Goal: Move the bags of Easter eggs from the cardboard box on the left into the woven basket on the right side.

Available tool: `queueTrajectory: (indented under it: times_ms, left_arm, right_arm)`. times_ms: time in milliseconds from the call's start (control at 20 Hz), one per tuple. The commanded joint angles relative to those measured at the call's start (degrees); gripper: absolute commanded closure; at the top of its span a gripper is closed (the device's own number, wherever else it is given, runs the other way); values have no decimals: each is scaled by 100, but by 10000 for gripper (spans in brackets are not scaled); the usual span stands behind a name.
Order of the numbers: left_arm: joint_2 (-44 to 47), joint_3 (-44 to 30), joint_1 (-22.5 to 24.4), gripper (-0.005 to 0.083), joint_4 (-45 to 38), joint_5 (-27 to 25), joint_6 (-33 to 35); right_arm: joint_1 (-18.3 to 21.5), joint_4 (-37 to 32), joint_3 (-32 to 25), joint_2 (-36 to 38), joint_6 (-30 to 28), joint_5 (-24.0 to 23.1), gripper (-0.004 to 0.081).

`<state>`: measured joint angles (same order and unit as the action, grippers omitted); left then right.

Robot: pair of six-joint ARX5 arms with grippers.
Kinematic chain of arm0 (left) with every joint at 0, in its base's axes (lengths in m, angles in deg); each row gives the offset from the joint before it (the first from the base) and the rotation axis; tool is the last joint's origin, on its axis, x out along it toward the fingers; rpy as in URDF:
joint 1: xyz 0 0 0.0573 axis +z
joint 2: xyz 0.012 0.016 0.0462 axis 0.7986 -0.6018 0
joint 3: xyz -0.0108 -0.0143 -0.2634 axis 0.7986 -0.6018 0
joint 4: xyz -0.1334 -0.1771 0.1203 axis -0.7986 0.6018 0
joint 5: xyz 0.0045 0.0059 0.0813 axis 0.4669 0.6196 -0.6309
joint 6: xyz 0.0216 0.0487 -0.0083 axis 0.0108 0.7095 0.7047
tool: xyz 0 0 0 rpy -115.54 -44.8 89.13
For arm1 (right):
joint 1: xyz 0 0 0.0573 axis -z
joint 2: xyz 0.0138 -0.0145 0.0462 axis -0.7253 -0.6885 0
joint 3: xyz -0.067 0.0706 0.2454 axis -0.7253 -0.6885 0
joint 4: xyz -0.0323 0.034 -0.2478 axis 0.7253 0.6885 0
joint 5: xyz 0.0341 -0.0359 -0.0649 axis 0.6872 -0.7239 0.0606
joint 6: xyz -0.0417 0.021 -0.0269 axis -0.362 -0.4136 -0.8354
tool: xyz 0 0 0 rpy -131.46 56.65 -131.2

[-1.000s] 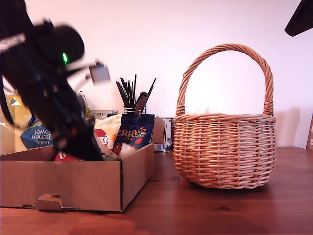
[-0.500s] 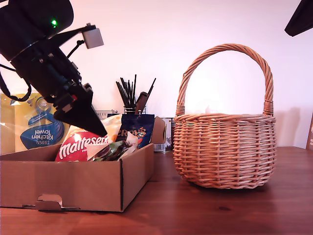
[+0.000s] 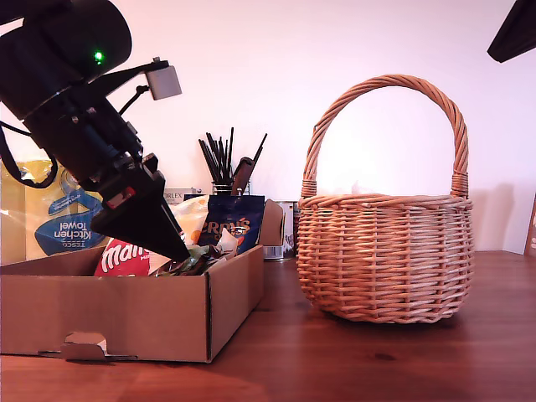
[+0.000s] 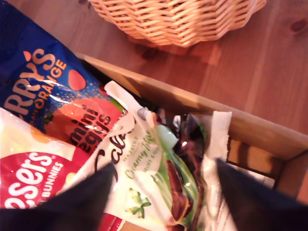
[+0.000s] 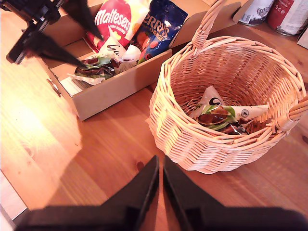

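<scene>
My first gripper (image 4: 163, 192) hangs released, its jaws spread to either side of the white and green egg bag (image 4: 159, 178) in the cardboard box (image 3: 126, 314); the bag's long axis runs between them. My second gripper (image 5: 160, 185) is clenched, empty, by the woven basket (image 5: 192, 139), which already holds 1 bag (image 5: 219, 115).

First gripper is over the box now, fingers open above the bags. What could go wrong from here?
1. My first gripper straddles the white-and-green bag, which overlaps the Maltesers bag and the Terry's bag; closing could pinch two bags.
2. That bag lies close to the cardboard box wall, so a finger might catch the cardboard.
3. The woven basket has a tall handle; a low carry could clip it.
</scene>
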<state>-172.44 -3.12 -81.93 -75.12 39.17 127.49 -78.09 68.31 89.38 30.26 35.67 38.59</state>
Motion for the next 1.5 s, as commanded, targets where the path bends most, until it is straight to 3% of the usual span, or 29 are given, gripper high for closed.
queueTrajectory:
  times_ms: [0,350,900,1000,1150,1450]
  left_arm:
    - [-330,-101,24,-9,-92,13,-15]
    - [-837,-101,26,-9,-1023,37,-140]
    - [-1635,-101,33,11,-691,345,-168]
    - [-1635,-101,33,137,-483,463,-170]
    - [-1635,-101,33,498,-192,579,-170]
    - [-1633,-42,33,696,24,610,-275]
  right_arm:
    - [15,-28,-39,13,-37,4,783]
    - [15,-24,-39,13,-37,4,783]
    - [15,-26,-39,13,-39,4,783]
    - [15,-28,-39,13,-39,4,783]
    - [15,-28,-39,13,-39,9,783]
    - [15,-26,-39,13,-39,15,783]
